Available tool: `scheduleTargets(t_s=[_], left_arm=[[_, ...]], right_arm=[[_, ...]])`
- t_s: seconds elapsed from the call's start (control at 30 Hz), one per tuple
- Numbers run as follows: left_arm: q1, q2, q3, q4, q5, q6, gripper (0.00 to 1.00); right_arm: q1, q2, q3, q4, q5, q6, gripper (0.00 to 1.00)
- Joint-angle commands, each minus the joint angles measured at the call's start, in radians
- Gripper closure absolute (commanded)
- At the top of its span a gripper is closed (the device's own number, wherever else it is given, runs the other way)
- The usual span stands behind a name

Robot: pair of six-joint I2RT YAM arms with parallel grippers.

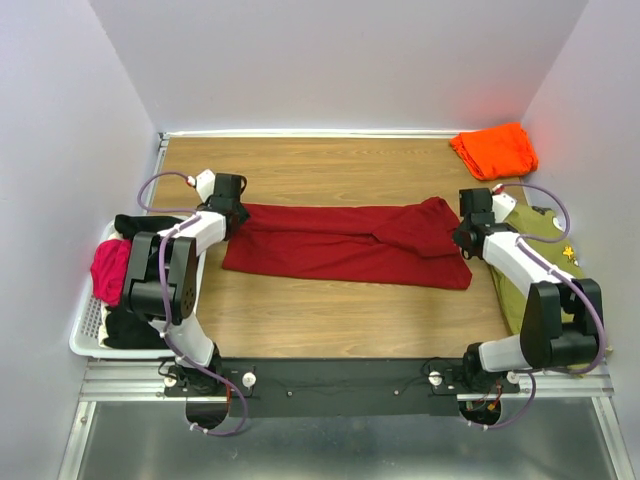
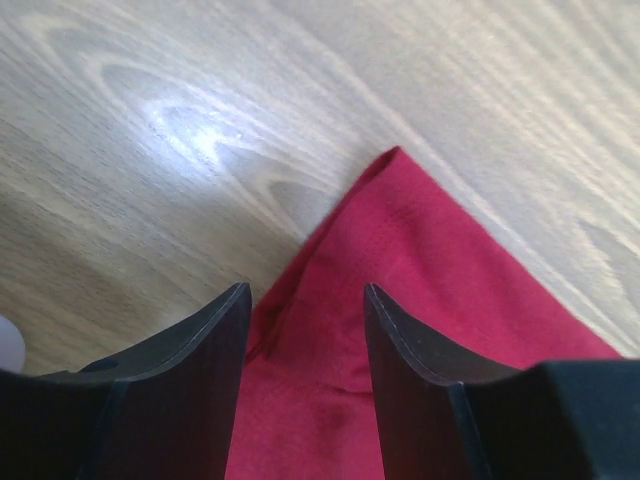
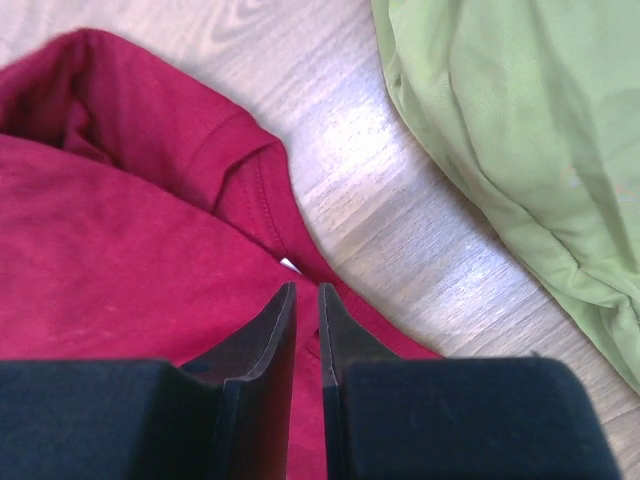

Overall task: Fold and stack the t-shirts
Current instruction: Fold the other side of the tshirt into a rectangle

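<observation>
From above, the dark red t-shirt point(image 1: 350, 245) lies banded across the table's point(image 1: 330, 170) middle; left wrist: left gripper point(image 2: 306, 290) wide over its corner; right wrist: right gripper point(image 3: 307, 288) barely parted by the white label point(image 3: 290, 265), hold unclear, so lifting away could snag and spoil the fold.

Table point(image 1: 300, 320): wood-grain top, smooth, low sheen where light hits | dark red t-shirt point(image 1: 340, 245): soft matt knit cloth, stitched hems | orange t-shirt point(image 1: 493, 150): matt cloth | green garment point(image 3: 500, 130): thin smooth cloth, faint sheen | left gripper point(image 2: 306, 295): smooth matt black plastic | basket point(image 1: 85, 335): white perforated plastic
</observation>
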Motion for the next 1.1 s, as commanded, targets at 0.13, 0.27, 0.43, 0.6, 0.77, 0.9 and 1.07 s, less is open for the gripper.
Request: scheduleTargets(t_s=[0.13,0.27,0.43,0.6,0.77,0.9,1.07], left_arm=[[-0.096,-0.115,0.003,0.001,-0.091,0.011,0.42],[-0.136,-0.131,-0.021,0.031,-0.019,0.044,0.43],[-0.187,-0.101,-0.035,0.097,0.091,0.094,0.47],[-0.219,-0.055,-0.046,0.16,0.18,0.12,0.49],[-0.225,-0.024,-0.029,0.176,0.225,0.134,0.5],[-0.228,-0.015,-0.024,0.176,0.228,0.137,0.5],[-0.228,-0.009,-0.021,0.174,0.225,0.143,0.51]], right_arm=[[0.027,-0.086,-0.015,0.024,-0.017,-0.036,0.77],[0.087,-0.082,-0.032,0.064,-0.132,-0.045,0.77],[0.205,-0.028,-0.044,0.096,-0.177,-0.012,0.78],[0.279,0.013,-0.081,0.17,-0.22,0.005,0.67],[0.286,0.058,-0.075,0.21,-0.243,-0.007,0.42],[0.294,0.101,-0.057,0.219,-0.252,-0.009,0.41],[0.3,0.156,-0.032,0.22,-0.231,-0.01,0.43]])
